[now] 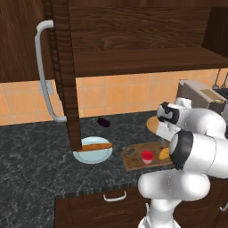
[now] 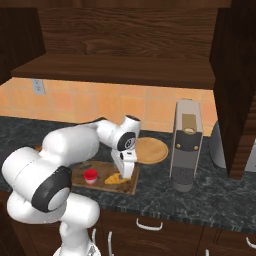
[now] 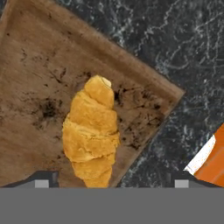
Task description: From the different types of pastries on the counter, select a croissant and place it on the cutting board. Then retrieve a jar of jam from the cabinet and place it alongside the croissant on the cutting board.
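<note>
A golden croissant lies near the corner of the wooden cutting board. The croissant and a small red-lidded jam jar rest side by side on the board. From the left side, the jar stands left of the croissant on the board. My gripper hovers just above the croissant, pointing down. It is open: in the hand view the gripper has its fingertips spread wide, touching nothing.
A blue plate with a long pastry sits left of the board, and an eggplant lies behind it. A round wooden board and a coffee machine stand to the right. The open cabinet door hangs over the counter.
</note>
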Controlling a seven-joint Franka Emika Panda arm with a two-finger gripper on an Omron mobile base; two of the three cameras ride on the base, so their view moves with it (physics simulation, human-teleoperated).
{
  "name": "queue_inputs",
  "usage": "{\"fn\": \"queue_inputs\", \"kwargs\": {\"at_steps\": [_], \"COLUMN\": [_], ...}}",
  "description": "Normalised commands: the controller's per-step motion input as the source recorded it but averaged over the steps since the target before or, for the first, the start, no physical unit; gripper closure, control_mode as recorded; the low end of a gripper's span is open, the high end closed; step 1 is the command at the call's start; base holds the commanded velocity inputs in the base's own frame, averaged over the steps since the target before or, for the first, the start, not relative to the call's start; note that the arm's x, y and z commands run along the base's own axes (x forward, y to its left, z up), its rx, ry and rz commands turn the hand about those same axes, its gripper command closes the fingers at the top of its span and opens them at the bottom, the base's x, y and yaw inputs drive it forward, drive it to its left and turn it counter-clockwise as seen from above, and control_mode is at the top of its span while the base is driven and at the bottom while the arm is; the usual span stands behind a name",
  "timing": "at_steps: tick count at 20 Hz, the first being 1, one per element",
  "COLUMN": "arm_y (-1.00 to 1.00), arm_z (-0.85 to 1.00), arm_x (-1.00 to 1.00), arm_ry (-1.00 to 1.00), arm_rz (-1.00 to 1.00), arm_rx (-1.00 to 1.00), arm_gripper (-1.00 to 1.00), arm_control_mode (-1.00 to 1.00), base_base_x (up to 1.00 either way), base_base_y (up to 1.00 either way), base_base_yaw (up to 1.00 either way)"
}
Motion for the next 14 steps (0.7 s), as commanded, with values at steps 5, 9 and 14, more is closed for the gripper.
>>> {"fn": "queue_inputs", "kwargs": {"at_steps": [5,9,14], "arm_y": [0.0,0.09,0.26], "arm_z": [0.65,0.98,0.87], "arm_x": [-0.28,-0.62,-0.8], "arm_ry": [0.0,0.0,0.0], "arm_rz": [0.0,0.0,-0.01], "arm_rx": [0.04,0.0,0.01], "arm_gripper": [-1.0,-1.0,-1.0], "arm_control_mode": [-1.0,-1.0,-1.0], "base_base_x": [0.0,0.0,0.0], "base_base_y": [0.0,0.0,0.0], "base_base_yaw": [0.0,0.0,0.0]}}
